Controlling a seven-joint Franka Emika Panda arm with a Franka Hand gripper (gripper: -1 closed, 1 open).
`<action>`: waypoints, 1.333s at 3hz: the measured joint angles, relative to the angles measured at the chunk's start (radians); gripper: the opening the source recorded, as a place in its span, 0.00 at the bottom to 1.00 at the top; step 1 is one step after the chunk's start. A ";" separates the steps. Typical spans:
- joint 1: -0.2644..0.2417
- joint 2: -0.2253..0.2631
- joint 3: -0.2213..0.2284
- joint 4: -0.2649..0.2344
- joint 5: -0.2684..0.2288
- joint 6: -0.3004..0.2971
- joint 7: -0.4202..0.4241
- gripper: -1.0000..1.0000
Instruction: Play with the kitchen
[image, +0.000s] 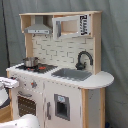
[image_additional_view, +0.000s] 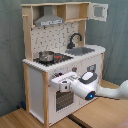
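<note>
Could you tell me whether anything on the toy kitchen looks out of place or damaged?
Nothing stands out: the kitchen stands upright, a pot sits on its stovetop, and the end effector is at the oven front.

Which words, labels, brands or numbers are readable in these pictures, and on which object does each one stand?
None can be read.
Black marks on the kitchen's upper cabinet door in the first exterior view: too blurred to read.
Blue spot on the robot arm in the second exterior view: no legible text.
</note>
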 joint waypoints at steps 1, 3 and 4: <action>-0.002 0.000 0.000 0.009 -0.106 -0.009 -0.028 0.00; 0.000 0.004 0.003 0.019 -0.214 -0.038 -0.019 0.00; 0.000 0.004 0.003 0.019 -0.214 -0.039 -0.014 1.00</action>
